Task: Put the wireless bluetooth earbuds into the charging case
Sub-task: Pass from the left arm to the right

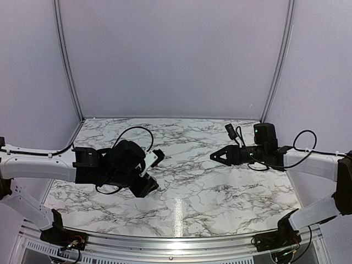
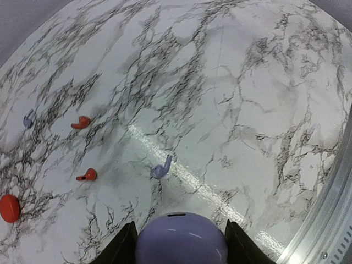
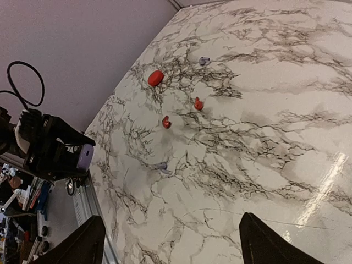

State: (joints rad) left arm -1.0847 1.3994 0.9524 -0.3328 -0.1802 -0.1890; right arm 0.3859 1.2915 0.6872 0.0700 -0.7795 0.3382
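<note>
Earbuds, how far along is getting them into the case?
Nothing is done yet: both red earbuds lie loose on the table, apart from the red case. In hand: the left gripper grips a purple case; the right gripper is open and empty. Left: picking up and seating both earbuds.

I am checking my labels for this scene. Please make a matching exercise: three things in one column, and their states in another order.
Things:
1 purple case
2 red case
3 right gripper

States:
a open, empty
b lying on the table
c held by the left gripper

Pairs: 1-c, 2-b, 3-a
</note>
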